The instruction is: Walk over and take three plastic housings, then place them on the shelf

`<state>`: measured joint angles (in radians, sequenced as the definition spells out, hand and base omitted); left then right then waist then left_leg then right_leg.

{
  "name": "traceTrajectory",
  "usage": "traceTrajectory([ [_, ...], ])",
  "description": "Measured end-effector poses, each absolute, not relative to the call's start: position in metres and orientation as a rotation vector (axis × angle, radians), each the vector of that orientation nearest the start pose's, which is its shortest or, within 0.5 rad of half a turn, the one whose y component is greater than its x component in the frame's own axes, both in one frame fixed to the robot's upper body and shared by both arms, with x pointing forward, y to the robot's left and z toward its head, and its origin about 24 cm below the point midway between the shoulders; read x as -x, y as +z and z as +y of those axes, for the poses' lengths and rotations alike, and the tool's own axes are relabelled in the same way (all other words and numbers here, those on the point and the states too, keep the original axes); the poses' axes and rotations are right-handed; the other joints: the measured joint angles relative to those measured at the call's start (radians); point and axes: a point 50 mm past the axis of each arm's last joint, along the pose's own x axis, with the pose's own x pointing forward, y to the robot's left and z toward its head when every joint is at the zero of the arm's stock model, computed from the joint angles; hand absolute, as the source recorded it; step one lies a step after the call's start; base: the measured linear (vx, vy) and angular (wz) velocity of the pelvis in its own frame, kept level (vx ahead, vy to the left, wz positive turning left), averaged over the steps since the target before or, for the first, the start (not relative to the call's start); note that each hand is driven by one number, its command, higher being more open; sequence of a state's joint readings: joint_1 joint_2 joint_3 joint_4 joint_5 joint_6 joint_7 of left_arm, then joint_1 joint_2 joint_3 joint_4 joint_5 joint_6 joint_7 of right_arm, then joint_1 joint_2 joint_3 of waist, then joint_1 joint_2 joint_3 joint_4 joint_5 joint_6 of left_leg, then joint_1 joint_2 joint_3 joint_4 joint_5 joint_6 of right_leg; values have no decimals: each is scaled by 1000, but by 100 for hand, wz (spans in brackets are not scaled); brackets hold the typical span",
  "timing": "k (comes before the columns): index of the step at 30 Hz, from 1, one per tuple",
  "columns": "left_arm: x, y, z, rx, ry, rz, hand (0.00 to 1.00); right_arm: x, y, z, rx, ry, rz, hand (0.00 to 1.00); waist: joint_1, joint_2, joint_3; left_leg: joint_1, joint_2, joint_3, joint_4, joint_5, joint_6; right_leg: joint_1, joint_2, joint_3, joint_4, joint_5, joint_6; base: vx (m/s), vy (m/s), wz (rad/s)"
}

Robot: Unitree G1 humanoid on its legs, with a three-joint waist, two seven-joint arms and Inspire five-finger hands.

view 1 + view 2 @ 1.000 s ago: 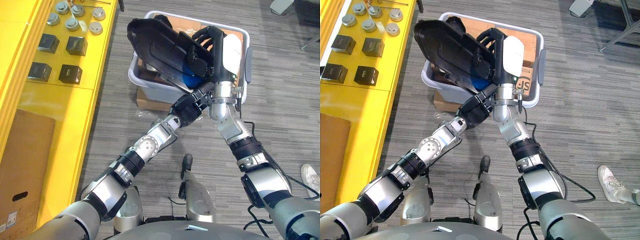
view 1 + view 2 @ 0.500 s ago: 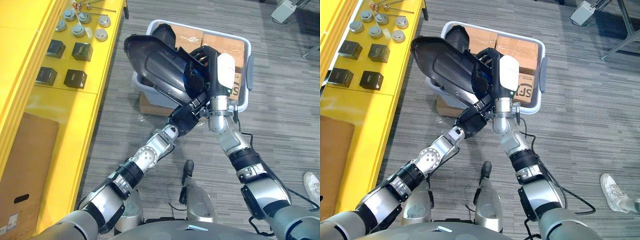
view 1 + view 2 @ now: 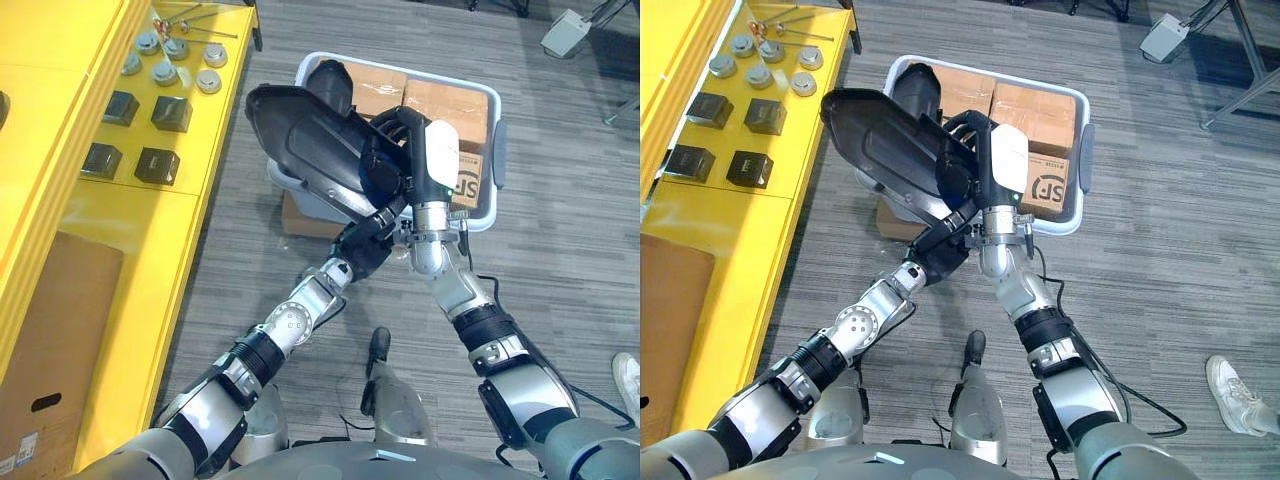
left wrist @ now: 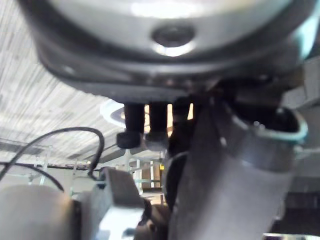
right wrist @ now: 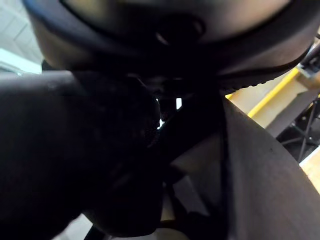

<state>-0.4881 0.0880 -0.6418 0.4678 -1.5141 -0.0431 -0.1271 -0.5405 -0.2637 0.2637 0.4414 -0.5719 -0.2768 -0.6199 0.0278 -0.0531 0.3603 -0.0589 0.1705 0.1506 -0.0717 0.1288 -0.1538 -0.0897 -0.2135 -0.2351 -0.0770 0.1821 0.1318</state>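
**Item:** black plastic housing (image 3: 315, 150), 1 pc.
**Loc:** lifted above grey bin (image 3: 497, 155), centre-far.
**Held by:** right robot hand (image 3: 432, 160), fingers curled over the housing's right end, gripping. Left robot hand (image 3: 362, 245) is at its near side, fingers mostly hidden, can't tell if closed on it.
**Bin also holds:** cardboard boxes (image 3: 445, 100); 2nd dark housing (image 3: 330, 82), far-left corner.
**Dest:** yellow shelf (image 3: 120, 250), left. Its far end carries metal fittings (image 3: 165, 70) & black blocks (image 3: 135, 165).
**Step:** pick-up/lift, prob. early in the 3.
**Next:** right hand lets go, carry left w/ left hand, keep level, set down nearer than the blocks w/o knocking them.
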Motion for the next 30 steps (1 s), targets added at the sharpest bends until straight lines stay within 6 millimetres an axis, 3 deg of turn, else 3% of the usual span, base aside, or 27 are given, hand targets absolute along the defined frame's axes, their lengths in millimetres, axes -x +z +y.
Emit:
traceTrajectory([
  [8, -284, 31, 15, 1010, -568, 387, 0, -321, 104, -130, 745, -180, -607, 0, -2, 7, -55, 18, 0, -1, 0, -13, -2, 20, -1, -4, 0, -16, 4, -2, -1, 0],
  [9, -283, 30, 15, 1005, -567, 387, 0, -320, 103, -130, 744, -179, -605, 100, -2, 8, -60, 19, 0, -1, 0, -14, -3, 21, -2, -4, 0, -17, 5, 0, 0, 0],
  [22, -285, 29, 21, 756, -540, 321, 0, -314, 90, -138, 720, -172, -535, 100, 0, 12, -78, 36, 0, 1, -2, -23, -4, 36, -2, -6, 0, -25, 7, 1, -1, 0],
  [30, -280, 25, 27, 713, -514, 306, 0, -311, 83, -136, 723, -143, -512, 100, 1, 16, -117, 38, 0, 1, -2, -27, -5, 39, -2, -6, 0, -28, 10, 0, 0, 0],
])
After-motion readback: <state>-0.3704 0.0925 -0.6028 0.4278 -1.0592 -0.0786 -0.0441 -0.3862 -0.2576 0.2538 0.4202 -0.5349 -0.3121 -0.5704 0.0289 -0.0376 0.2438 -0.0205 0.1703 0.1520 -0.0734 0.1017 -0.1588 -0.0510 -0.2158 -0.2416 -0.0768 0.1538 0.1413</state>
